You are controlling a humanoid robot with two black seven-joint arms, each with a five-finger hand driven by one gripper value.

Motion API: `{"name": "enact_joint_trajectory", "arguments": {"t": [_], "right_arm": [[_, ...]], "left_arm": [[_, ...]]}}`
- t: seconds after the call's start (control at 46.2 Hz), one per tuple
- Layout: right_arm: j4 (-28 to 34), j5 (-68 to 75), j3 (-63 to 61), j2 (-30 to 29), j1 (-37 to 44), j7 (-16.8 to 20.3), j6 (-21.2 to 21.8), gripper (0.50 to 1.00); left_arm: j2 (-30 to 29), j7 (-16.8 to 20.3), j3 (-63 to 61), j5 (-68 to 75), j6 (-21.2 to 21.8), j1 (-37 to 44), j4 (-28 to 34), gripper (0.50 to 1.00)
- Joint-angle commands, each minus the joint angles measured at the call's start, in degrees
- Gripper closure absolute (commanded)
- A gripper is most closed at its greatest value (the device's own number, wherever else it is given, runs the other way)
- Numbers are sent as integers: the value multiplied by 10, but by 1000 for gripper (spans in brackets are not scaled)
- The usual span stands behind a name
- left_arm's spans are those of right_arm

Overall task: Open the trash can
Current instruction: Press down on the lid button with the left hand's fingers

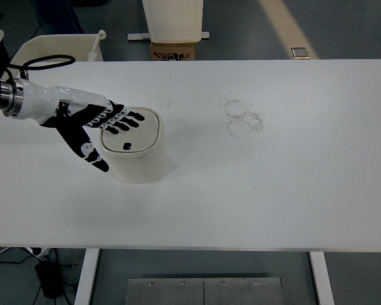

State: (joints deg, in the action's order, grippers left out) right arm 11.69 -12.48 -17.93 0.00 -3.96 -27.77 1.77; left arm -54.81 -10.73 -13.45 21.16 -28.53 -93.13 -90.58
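Fingers of the left hand lie spread, gripping nothing, over the trash can lid's left edge.

I can read no text anywhere here. The cardboard box on the floor beyond the far edge of the bench carries a dark printed band along its top, but the marks are too small and blurred for me to make out a single letter or number. The trash can under my left hand shows no label or brand, only a small dark mark on its lid that is no sign I can read.
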Motion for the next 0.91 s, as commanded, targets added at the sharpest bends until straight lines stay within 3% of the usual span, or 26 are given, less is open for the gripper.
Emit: {"name": "enact_joint_trajectory", "arguments": {"t": [0.0, 0.886], "right_arm": [[0, 0, 0, 0, 0, 0, 0, 509], [0, 0, 0, 0, 0, 0, 0, 509]], "left_arm": [[2, 0, 0, 3, 1, 2, 1, 500], [33, 0, 0, 34, 4, 32, 28, 500]]}}
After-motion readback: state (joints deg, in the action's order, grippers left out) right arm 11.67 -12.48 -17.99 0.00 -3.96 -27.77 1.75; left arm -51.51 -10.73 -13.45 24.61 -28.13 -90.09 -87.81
